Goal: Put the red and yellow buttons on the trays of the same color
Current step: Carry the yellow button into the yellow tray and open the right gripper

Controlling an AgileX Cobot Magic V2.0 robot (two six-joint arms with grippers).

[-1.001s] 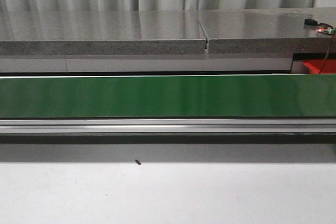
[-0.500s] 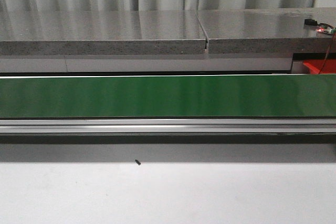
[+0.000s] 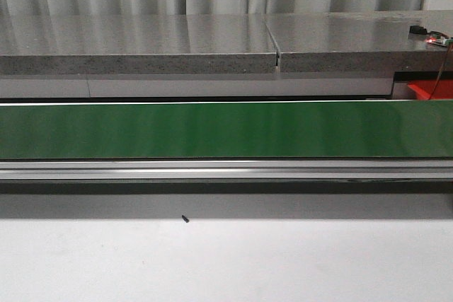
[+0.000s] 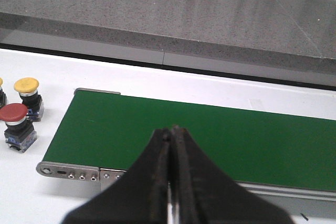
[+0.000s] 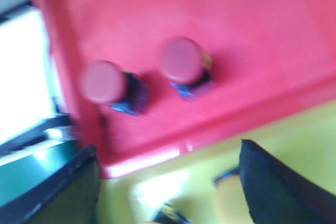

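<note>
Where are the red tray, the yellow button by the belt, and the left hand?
red tray (image 5: 252, 35), right wrist view, bare floor of the tray.
yellow button (image 4: 26, 84), left wrist view, its yellow cap.
left hand (image 4: 172, 135), left wrist view, between the closed fingertips.

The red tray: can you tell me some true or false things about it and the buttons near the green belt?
1. Two red buttons sit on the red tray. True.
2. The left tool is wide open. False: its fingers are pressed together, holding nothing.
3. A red button and a yellow button stand on the white table beside the end of the green belt. True.
4. A button is riding on the green belt. False: the belt is bare in the front and left wrist views.
5. The right tool is open. True.
</note>
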